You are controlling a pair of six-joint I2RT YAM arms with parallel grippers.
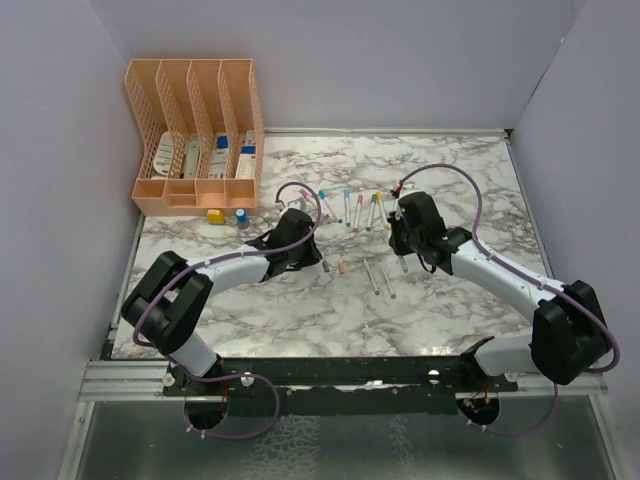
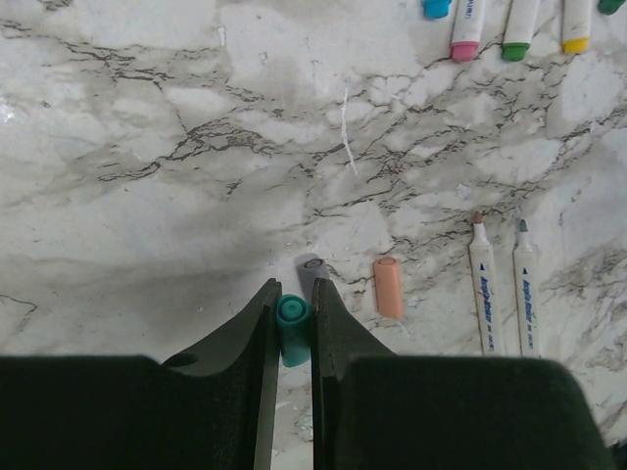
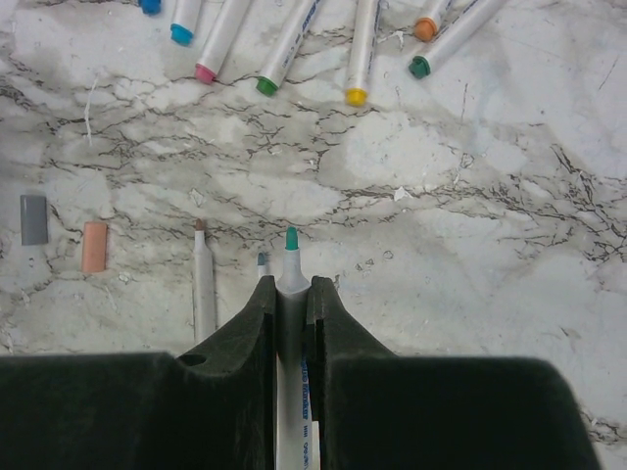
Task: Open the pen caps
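I read the table [image 2: 147, 147] as white marble with grey-black veining. The teal cap [image 2: 292, 323], salmon cap [image 2: 389, 287] and grey cap [image 3: 33, 218] are plain, unpatterned. The teal-tipped pen [image 3: 291, 266] has a pale grey-white barrel with blue lettering. The desk organiser [image 1: 195, 130] is peach with lattice-pattern sides.

capped pens [image 2: 467, 22] cropped at top, teal cap [image 2: 292, 315] half hidden

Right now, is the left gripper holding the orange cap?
No, the left gripper pinches a teal cap; the orange cap lies loose nearby.
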